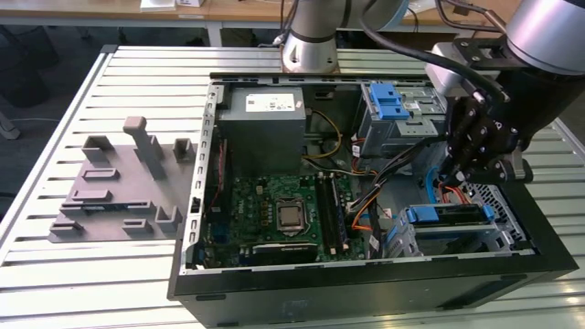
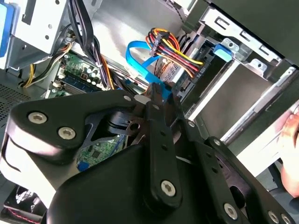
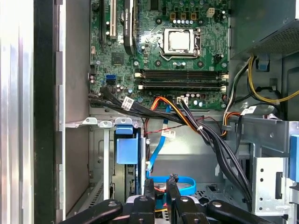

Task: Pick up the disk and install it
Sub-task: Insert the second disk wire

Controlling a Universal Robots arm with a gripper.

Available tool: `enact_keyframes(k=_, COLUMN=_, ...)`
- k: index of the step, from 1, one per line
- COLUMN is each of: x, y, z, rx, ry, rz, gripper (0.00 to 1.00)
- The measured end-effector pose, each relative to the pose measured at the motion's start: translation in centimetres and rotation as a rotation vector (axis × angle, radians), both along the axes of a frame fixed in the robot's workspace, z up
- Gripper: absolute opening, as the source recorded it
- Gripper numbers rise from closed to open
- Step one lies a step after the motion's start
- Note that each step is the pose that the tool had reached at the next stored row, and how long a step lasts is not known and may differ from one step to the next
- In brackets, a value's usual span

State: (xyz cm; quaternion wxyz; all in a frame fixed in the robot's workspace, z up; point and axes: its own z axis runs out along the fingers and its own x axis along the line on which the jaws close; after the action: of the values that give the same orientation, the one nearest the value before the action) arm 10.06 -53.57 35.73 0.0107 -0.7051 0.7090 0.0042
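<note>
On the slatted aluminium table point(image 1: 55, 137), far off the gripper's side toward the exterior view's left, lies a grey plastic fixture plate with upright pegs point(image 1: 119, 192). It is well apart from the work.

Closer in, inside the open black computer case point(image 1: 366, 288), stand the large grey power supply box point(image 1: 265, 133) and the green motherboard point(image 1: 283, 212), both well to the gripper's side. Between the motherboard and the gripper runs a bundle of black, orange and yellow cables point(image 3: 196, 126). Beyond the gripper, toward the arm's base, is a grey metal cage with a blue plastic latch point(image 1: 388, 103).

The black linkage gripper point(image 1: 454, 179) hangs low inside the case at its right-hand end in the exterior view. It is slightly open. A flat blue ribbon cable point(image 3: 184, 185) loops right at its tip, so close that contact cannot be ruled out.

The disk point(image 1: 448, 214), a flat drive framed by a blue plastic carrier, sits in the small grey metal bay point(image 1: 507, 236) just beside the gripper, on the side toward the case's near wall. Its long axis runs across the exterior view, left to right. In the first wrist view its blue carrier end point(image 3: 127, 150) stands just beside the gripper point(image 3: 160, 182). To my eye it is already in the bay, and the cables crowd that space.
</note>
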Motion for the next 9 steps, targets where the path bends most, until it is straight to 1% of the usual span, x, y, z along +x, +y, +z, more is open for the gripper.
enact_keyframes(k=2, x=0.00, y=0.02, z=-0.22, rx=-0.0028, ry=0.0000, rz=0.000, gripper=0.25)
enact_keyframes(k=4, x=0.00, y=0.02, z=-0.27, rx=-0.0036, ry=0.0000, rz=0.000, gripper=0.24)
enact_keyframes(k=5, x=0.00, y=0.02, z=-0.29, rx=-0.0035, ry=0.0000, rz=0.000, gripper=0.17)
enact_keyframes(k=6, x=0.00, y=0.02, z=-0.32, rx=-0.0034, ry=0.0000, rz=0.000, gripper=0.16)
enact_keyframes(k=8, x=0.00, y=-0.02, z=-0.39, rx=-0.0027, ry=-0.0001, rz=0.000, gripper=0.16)
enact_keyframes(k=9, x=-0.01, y=-0.16, z=-0.42, rx=-0.0025, ry=-0.0001, rz=0.000, gripper=0.16)
